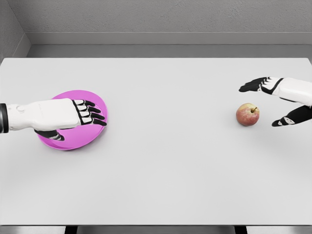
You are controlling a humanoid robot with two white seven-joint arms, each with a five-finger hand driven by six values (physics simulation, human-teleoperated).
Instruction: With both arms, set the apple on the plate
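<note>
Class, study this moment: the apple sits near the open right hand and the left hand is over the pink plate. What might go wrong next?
1. The apple is round and lies loose on the table; if the open right hand nudges it before closing, it may roll away.
2. The plate lies far across the table, so the carry is long and a weak grip could drop the apple.
3. The left hand covers the plate, possibly blocking placement.
</note>
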